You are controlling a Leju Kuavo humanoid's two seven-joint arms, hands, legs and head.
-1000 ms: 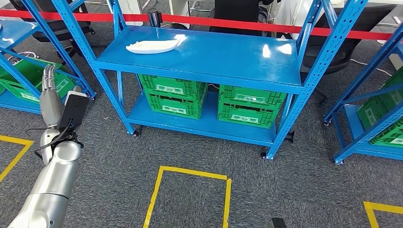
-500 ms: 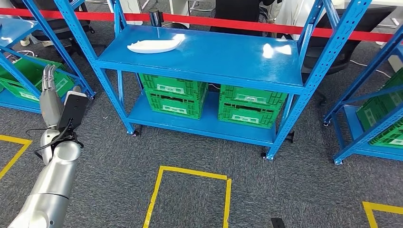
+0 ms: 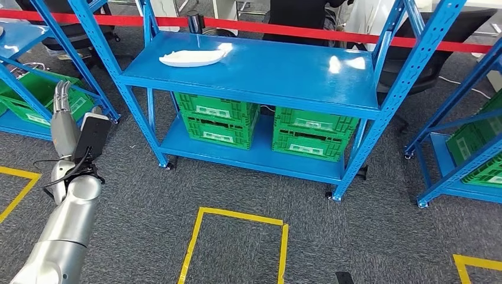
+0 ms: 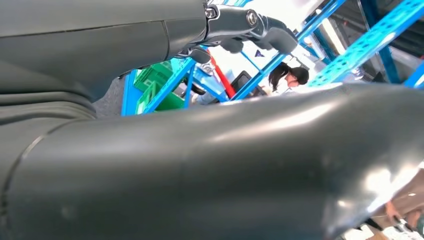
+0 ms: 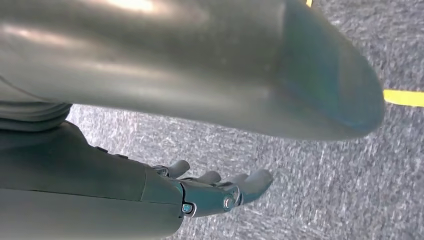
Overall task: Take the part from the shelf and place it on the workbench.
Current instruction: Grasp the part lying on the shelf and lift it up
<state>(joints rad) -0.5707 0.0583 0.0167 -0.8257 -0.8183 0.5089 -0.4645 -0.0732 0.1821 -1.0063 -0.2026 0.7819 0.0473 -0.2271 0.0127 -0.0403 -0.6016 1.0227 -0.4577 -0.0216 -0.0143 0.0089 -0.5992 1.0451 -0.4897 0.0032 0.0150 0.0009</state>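
Observation:
A flat white part (image 3: pixel 192 57) lies on the top board of the blue shelf (image 3: pixel 260 71), near its back left corner. My left hand (image 3: pixel 60 112) is raised at the left of the head view, well short of the shelf, its fingers straight and holding nothing. The left wrist view shows its thumb (image 4: pixel 225 170) and fingers (image 4: pixel 250 27) apart. My right hand (image 5: pixel 210 192) hangs over the grey carpet with fingers spread and nothing in it.
Green crates (image 3: pixel 216 118) (image 3: pixel 314 130) sit on the shelf's lower board. More blue racks with green crates stand at the left (image 3: pixel 35 94) and right (image 3: pixel 473 148). A red barrier tape (image 3: pixel 296 29) runs behind. Yellow floor tape (image 3: pixel 237 236) marks the carpet in front.
The whole picture has shifted slightly, so the camera has moved a little. My left arm holds about the same pose.

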